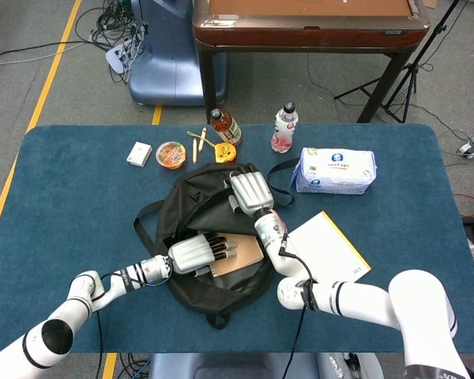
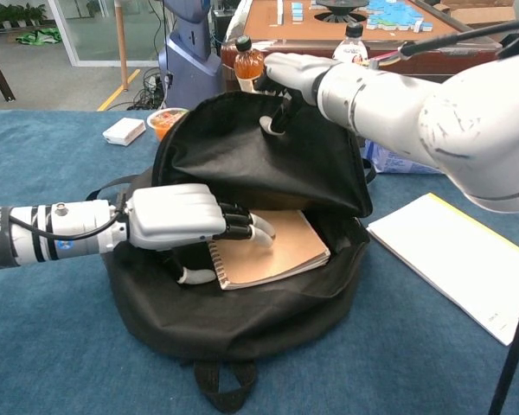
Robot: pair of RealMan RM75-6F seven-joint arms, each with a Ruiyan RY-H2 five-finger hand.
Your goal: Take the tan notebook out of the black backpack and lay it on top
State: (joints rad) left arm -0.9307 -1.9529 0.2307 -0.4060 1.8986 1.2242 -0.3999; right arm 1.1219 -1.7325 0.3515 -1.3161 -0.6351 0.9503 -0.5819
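Reaching into the open mouth of the black backpack [image 2: 242,303], the open left hand [image 2: 177,218] pushes on the tan notebook [image 2: 277,251]: its fingers [image 2: 246,232] lie on the cover and its thumb lies beside the spiral-bound edge. The notebook sits inside the bag, partly out of the opening and tilted up toward the hand. Beyond the left hand, the right hand [image 2: 285,73] pinches the upper rim of the backpack's flap and holds it lifted, fingers closed on the black fabric; in the head view the same hand [image 1: 249,192] shows at the far edge of the bag. Just right of the right forearm a white booklet [image 1: 325,246] with a yellow edge lies flat on the blue table [image 1: 63,197]. Farther off, beyond the right hand, stand a brown bottle [image 1: 225,126], a clear bottle [image 1: 284,128] and a white tissue pack [image 1: 336,170]. Far to the left of that hand rest a small round cup [image 1: 171,154] and a white box [image 1: 139,153].
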